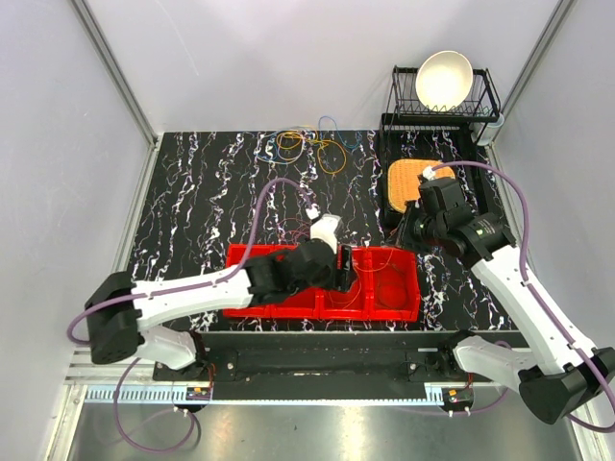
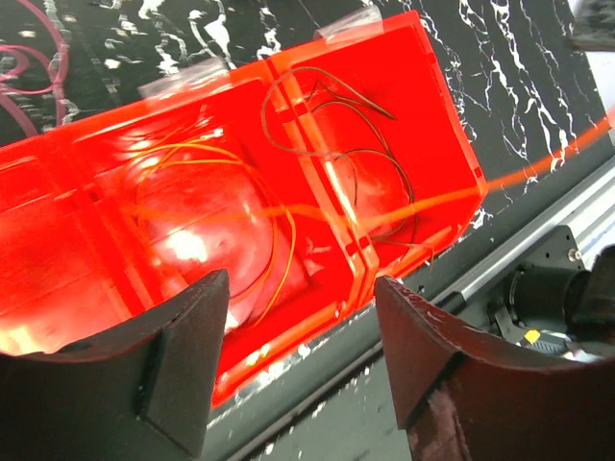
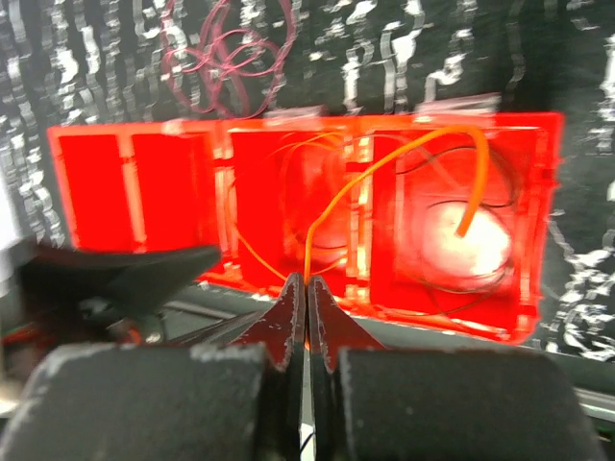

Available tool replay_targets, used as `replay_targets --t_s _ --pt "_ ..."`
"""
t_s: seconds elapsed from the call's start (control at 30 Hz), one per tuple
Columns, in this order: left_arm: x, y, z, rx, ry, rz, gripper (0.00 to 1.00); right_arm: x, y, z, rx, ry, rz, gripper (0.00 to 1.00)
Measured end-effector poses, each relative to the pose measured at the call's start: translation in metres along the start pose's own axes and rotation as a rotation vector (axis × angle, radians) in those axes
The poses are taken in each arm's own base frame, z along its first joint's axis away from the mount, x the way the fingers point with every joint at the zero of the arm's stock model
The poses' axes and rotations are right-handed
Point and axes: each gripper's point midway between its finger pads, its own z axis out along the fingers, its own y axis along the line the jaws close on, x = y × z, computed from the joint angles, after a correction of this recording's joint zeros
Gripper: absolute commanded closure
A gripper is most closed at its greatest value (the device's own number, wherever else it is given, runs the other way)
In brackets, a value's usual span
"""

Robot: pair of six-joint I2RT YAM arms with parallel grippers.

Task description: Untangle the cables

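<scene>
My right gripper [image 3: 307, 283] is shut on a thin orange cable [image 3: 404, 154] that arcs up and over, its free end hanging above the right compartment of the red tray [image 3: 538, 230]. In the top view this gripper [image 1: 410, 233] hovers over the back rim of the tray's right half. My left gripper [image 2: 300, 312] is open and empty over the tray's [image 2: 452, 125] middle. Below it, an orange-yellow cable [image 2: 274, 216] coils in one compartment and a dark cable [image 2: 370, 144] in the end one. A tangle of yellow, orange and blue cables [image 1: 309, 146] lies at the table's back. A maroon cable [image 3: 226, 48] lies beyond the tray.
A black dish rack [image 1: 485, 96] holding a white bowl [image 1: 443, 79] stands at the back right, with an orange mat [image 1: 405, 181] in front of it. Grey walls enclose the table on both sides.
</scene>
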Motion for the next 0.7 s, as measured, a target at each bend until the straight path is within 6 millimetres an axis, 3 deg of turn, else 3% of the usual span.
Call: replay_targets --t_s 0.13,0.27,0.43,0.57,0.7 --pt "-0.013 0.006 -0.026 -0.018 -0.028 -0.016 0.33 -0.001 -0.013 0.0 0.065 -0.012 -0.018 1.0" --pt "-0.031 0.013 -0.055 -0.033 -0.091 -0.038 0.33 0.003 -0.012 0.004 0.056 0.01 -0.019 1.0" --pt "-0.049 0.026 -0.09 -0.056 -0.165 -0.057 0.32 0.033 -0.01 0.035 0.008 0.13 -0.011 1.0" --pt "-0.056 0.046 -0.12 -0.106 -0.211 -0.061 0.3 0.057 0.002 0.057 -0.018 0.224 -0.043 1.0" --pt "-0.063 0.073 -0.159 -0.158 -0.278 -0.077 0.27 0.064 0.018 0.064 -0.061 0.241 -0.076 1.0"
